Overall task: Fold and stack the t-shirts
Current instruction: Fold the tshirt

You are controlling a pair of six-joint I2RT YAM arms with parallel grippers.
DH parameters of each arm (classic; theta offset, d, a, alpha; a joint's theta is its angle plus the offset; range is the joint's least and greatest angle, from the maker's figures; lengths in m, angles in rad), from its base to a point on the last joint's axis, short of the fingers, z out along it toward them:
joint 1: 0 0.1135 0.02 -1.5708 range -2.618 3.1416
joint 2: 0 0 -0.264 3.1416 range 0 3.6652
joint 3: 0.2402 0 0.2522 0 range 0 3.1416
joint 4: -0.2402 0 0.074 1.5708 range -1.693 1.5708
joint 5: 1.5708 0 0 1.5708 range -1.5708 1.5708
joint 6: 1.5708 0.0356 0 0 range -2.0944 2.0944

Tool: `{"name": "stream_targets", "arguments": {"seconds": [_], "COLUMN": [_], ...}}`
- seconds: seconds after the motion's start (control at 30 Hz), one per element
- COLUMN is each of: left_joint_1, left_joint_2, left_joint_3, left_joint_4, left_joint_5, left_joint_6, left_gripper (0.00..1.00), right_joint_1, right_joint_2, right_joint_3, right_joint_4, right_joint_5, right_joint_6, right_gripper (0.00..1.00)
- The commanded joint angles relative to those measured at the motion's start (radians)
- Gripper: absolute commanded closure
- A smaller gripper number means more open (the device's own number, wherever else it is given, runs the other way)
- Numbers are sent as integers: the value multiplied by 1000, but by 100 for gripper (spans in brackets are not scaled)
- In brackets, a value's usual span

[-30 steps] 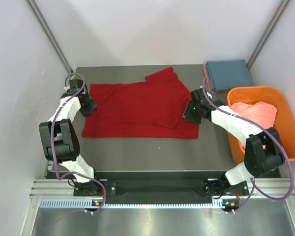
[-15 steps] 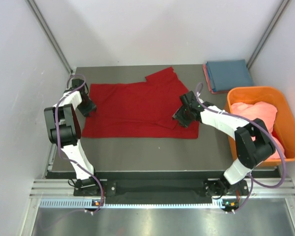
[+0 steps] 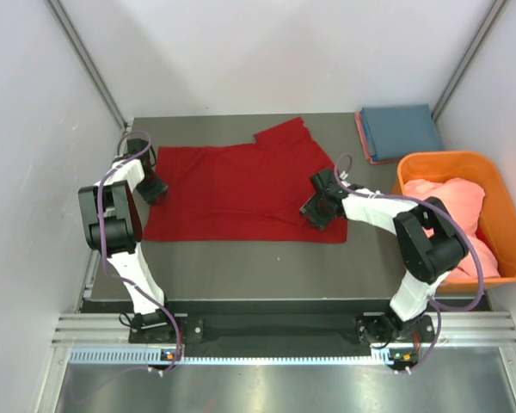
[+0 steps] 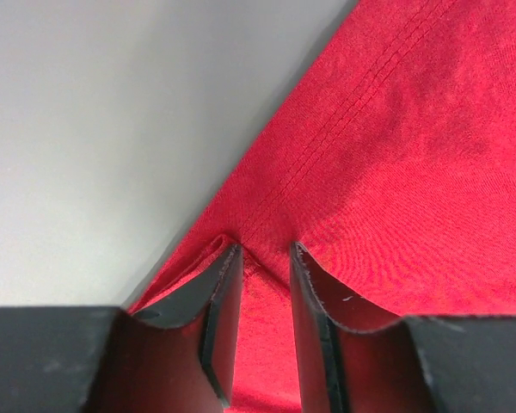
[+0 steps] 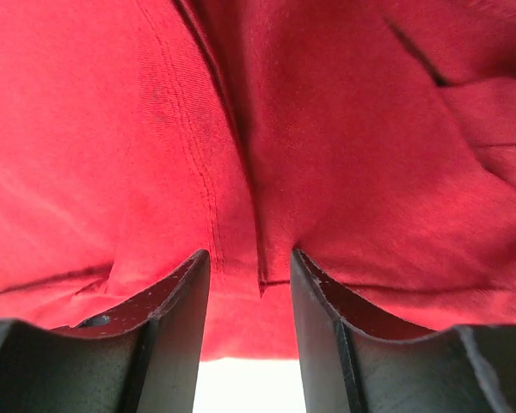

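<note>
A deep red t-shirt (image 3: 232, 191) lies spread flat on the table, its right side folded inward. My left gripper (image 3: 151, 187) presses on its left hem; in the left wrist view (image 4: 265, 258) the jaws stand a narrow gap apart with cloth (image 4: 396, 155) puckered between them. My right gripper (image 3: 317, 207) sits on the folded flap near the lower right corner; its jaws (image 5: 249, 262) are a little apart over a ridge of red cloth (image 5: 241, 129). A folded blue t-shirt (image 3: 401, 131) lies at the back right. A salmon-pink t-shirt (image 3: 447, 200) is bunched in the tub.
An orange plastic tub (image 3: 506, 225) stands at the table's right edge, holding the pink shirt. The dark table (image 3: 258, 267) is bare in front of the red shirt. White walls and metal posts close in the left, back and right sides.
My right gripper has slid left and slightly forward along the shirt's folded right edge. My left gripper came down toward the table. The shirt has barely moved.
</note>
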Motion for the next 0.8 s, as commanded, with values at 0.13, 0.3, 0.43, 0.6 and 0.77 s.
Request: {"name": "stream_targets", "arguments": {"seconds": [0.13, 0.3, 0.43, 0.6, 0.77], "left_joint_1": [7, 7, 7, 8, 7], "left_joint_2": [31, 45, 39, 36, 23], "left_joint_3": [33, 47, 55, 88, 105], "left_joint_4": [-7, -22, -28, -56, -67], "left_joint_5": [-69, -78, -79, -90, -121], "left_joint_6": [14, 20, 20, 16, 14], "left_gripper": [61, 64, 84, 100, 100], "right_joint_1": [43, 44, 44, 44, 43], "right_joint_2": [38, 40, 32, 6, -8], "right_joint_3": [-9, -15, -26, -15, 34], "right_joint_4": [89, 99, 114, 146, 160], "right_joint_5": [4, 12, 15, 40, 70], "right_joint_6": [41, 49, 47, -17, -115], "right_gripper": [58, 59, 86, 100, 100]}}
